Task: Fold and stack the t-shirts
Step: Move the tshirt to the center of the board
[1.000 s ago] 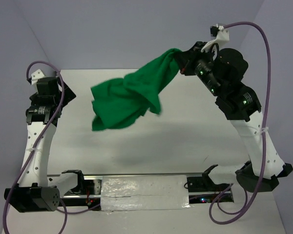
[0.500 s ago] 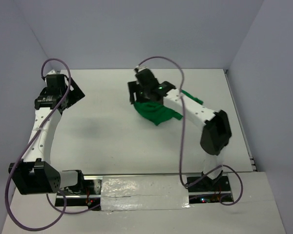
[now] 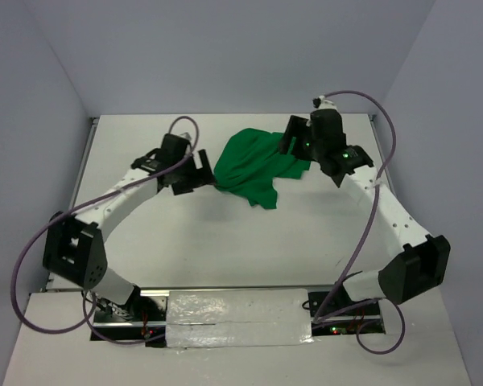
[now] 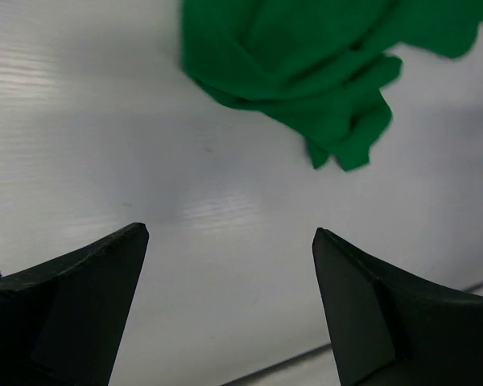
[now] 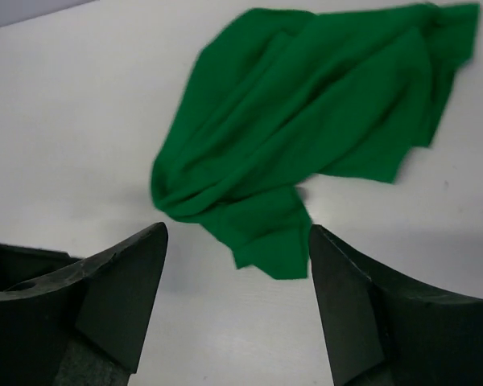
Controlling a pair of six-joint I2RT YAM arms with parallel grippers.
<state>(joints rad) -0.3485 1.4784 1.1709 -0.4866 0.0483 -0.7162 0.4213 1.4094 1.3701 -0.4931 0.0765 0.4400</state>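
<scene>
Now my left pincer (image 4: 229, 233) stands wide apart with nothing between its fingers, above the white table (image 3: 225, 241). My right pincer (image 5: 237, 232) is spread too and clamps nothing. The green t-shirt (image 3: 253, 165) lies crumpled on the table at the upper centre of the overhead view, between my two pincers. In each wrist view it fills the top, beyond my fingertips.
</scene>
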